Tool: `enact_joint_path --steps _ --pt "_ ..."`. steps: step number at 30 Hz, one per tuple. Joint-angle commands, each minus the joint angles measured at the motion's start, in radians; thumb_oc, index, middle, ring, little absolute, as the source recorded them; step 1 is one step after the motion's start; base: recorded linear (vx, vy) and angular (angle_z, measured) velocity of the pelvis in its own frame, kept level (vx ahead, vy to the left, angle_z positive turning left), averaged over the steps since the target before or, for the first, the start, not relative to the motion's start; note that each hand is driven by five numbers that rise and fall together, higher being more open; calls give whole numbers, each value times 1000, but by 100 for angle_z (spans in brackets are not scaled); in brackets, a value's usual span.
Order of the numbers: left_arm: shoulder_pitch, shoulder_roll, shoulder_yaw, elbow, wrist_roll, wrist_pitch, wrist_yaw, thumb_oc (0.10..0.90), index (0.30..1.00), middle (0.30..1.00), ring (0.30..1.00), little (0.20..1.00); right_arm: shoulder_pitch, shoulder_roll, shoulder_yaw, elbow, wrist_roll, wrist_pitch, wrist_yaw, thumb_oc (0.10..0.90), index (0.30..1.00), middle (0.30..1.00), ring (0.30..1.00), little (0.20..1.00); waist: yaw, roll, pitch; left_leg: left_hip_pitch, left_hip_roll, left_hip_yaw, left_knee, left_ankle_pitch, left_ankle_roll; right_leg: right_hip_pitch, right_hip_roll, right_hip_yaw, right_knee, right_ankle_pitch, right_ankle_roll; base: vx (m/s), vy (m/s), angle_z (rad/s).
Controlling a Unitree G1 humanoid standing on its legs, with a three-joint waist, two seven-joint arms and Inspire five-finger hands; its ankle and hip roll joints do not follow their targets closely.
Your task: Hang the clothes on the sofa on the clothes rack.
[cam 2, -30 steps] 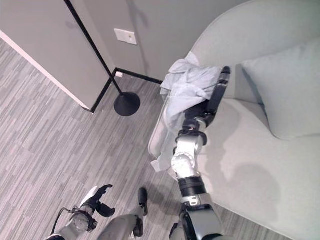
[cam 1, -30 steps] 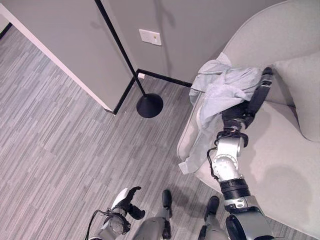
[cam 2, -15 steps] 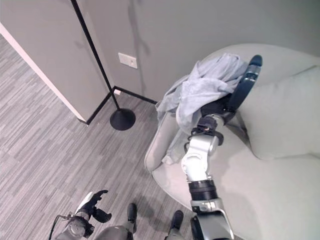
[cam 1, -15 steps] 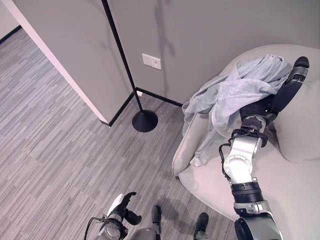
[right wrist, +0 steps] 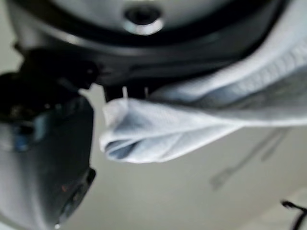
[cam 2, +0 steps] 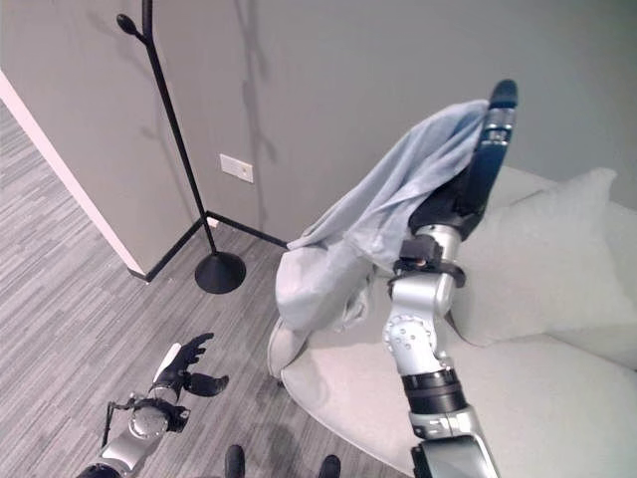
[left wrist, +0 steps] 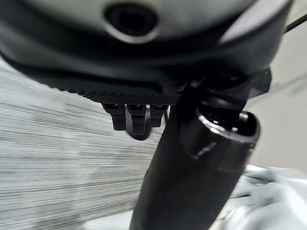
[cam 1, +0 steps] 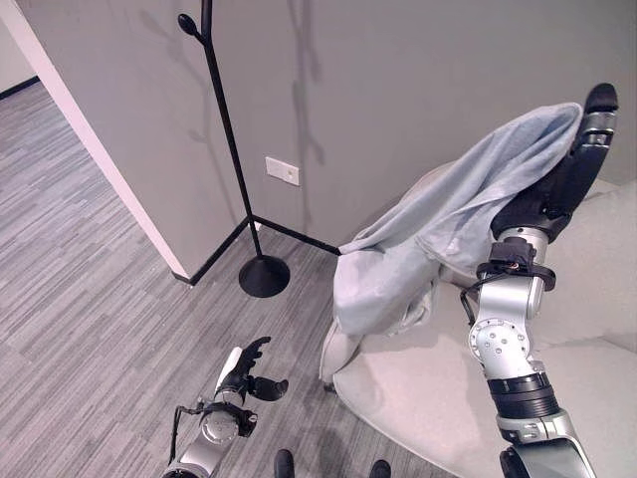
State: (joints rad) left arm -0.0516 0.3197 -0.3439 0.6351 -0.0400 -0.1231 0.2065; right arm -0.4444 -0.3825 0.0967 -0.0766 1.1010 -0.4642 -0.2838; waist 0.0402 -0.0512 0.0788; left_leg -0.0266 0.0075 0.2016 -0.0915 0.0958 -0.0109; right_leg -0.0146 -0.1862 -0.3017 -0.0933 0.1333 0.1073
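Above the pale sofa (cam 1: 557, 329), the robot's right hand (cam 1: 567, 169) is raised high, its dark fingers (cam 1: 595, 112) pointing upward near the grey wall (cam 1: 418, 90). Draped over that hand is a light blue-grey garment (cam 1: 438, 239); the cloth runs from the fingertips down along the hand and hangs in a loose bundle beside the silver forearm, its lower folds reaching down over the sofa's left arm. From the right wrist view, a fold of the garment (right wrist: 158, 134) is seen gathered against the hand's dark underside, but whether the fingers curl round the cloth or simply carry it on straight fingers I cannot tell. To the robot's left, well apart from the garment, stands a black clothes rack (cam 1: 224, 129): a thin upright pole with a knobbed peg near its top and a round base (cam 1: 264, 276) resting on the grey plank floor (cam 1: 90, 299), close to the corner of the wall. A white wall socket (cam 1: 281, 171) sits on the wall between the rack and the sofa. A large pale cushion (cam 2: 537, 249) leans on the sofa behind the raised arm. Low down near the floor, the left hand (cam 1: 244, 370) hangs with its fingers loosely spread and relaxed, holding nothing; its back bears a white cover.
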Motion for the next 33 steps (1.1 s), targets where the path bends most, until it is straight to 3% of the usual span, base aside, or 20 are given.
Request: enact_joint_path --steps 1,9,16,26,33 --pt "-49 33 -5 -35 -26 -66 14 800 900 900 900 900 -105 -62 -32 -110 -101 -56 80 400 300 300 300 300 13 -27 -133 42 115 80 4 -64 -93 85 -101 -26 6 -14 94 10 0 -20" --pt "-90 -3 15 -169 -18 -56 68 800 900 900 900 900 -148 -118 6 -217 -147 -54 48 400 300 300 300 300 -26 -44 -151 76 121 114 4 -77 -90 89 -95 5 12 -19 93 -7 -2 -15" --pt "-144 -2 0 -264 39 -93 149 800 900 900 900 900 -247 -164 23 -194 -178 -73 -14 400 300 300 300 300 -42 -52 -161 94 125 132 4 -84 -90 86 -92 28 16 -21 94 -19 -4 -12" --pt "-238 56 14 -377 163 -154 384 800 900 900 900 900 -415 -249 74 -112 -174 -126 -95 400 300 300 300 300 -53 -59 -182 114 133 152 4 -87 -92 86 -83 45 18 -34 94 -17 -8 -7" --pt "-249 77 35 -479 61 -195 342 800 900 900 900 900 -507 -259 96 -33 -157 -127 -113 400 300 300 300 300 -57 -59 -191 128 133 160 4 -90 -90 92 -81 56 21 -36 93 -17 -4 -6"
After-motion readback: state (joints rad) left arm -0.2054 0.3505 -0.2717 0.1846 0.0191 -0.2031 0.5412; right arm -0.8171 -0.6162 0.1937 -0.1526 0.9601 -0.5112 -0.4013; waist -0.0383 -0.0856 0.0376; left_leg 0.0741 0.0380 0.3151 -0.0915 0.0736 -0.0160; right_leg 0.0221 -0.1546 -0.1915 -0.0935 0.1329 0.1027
